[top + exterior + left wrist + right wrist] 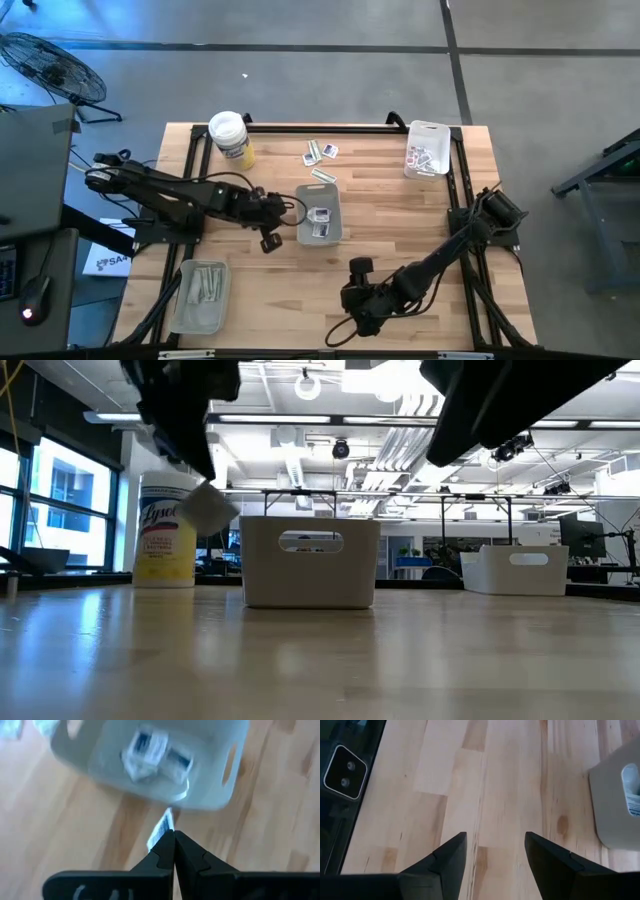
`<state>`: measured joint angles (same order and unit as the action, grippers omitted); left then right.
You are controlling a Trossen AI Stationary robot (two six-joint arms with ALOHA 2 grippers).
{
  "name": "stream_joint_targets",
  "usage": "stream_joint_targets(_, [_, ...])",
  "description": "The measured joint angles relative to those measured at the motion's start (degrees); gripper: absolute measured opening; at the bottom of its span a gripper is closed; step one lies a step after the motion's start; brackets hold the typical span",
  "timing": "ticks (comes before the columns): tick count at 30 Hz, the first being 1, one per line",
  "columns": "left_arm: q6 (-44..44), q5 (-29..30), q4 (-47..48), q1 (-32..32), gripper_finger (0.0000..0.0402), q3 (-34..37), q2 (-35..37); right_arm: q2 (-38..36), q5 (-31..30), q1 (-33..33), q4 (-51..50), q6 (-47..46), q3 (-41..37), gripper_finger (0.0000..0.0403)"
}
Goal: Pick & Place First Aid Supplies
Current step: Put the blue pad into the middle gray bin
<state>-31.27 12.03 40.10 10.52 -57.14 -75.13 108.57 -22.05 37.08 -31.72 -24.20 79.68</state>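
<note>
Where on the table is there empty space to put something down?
Bare wood lies between the middle tray and the far right tray, and in front of the right hand. It is crowded by the loose packets beside the wipes tub.

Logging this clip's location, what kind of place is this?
Probably a large open lab or workshop: exposed ceiling pipes and lights, a polished concrete floor, and a wooden worktable carrying two robot arms.

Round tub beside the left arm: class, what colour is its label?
Yellow label, seen best in the low view.
</note>
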Motion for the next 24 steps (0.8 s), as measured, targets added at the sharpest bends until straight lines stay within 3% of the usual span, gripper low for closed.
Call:
stream_joint_targets(10, [8.3,4.0,-11.4,-1.8,0.0000,-0.4,-2.1,0.0,1.6,0.0,-2.4,-2.5,0.0,0.0195])
stream_joint_targets(24, [16.3,1.3,-29.5,-8.1,0.0000,-0.4,-14.0,0.0,1.6,0.5,-3.2,-3.9,0.0,0.0195])
